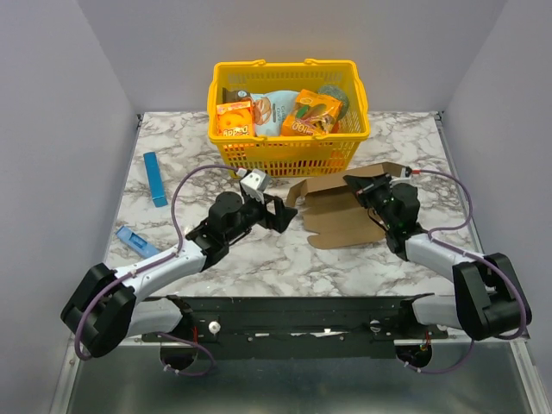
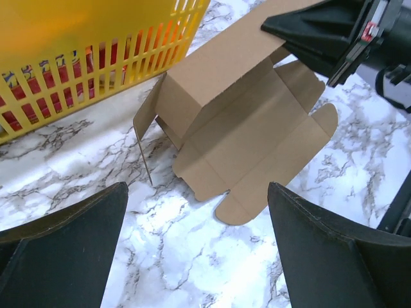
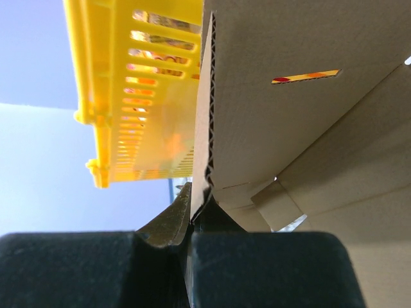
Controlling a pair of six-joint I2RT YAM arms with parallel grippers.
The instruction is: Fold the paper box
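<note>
Half folded, the box (image 1: 338, 214) lies on the worktop (image 1: 259, 259) near the basket (image 1: 285, 148); right pincer (image 1: 355, 185) clenched on its far-right wall; left pincer (image 1: 288, 214) released, empty; seemingly light, stiff card, easily creased; grip flap edges.

L arm (image 1: 162, 267), R arm (image 1: 434, 250): black joints, pale grey shells. Purple cable (image 1: 175, 207) loops off each. Left gripper (image 2: 196, 192) w/ matte blk wedge fingers (image 2: 64, 250). White cam block (image 1: 253, 183) at L wrist.
</note>
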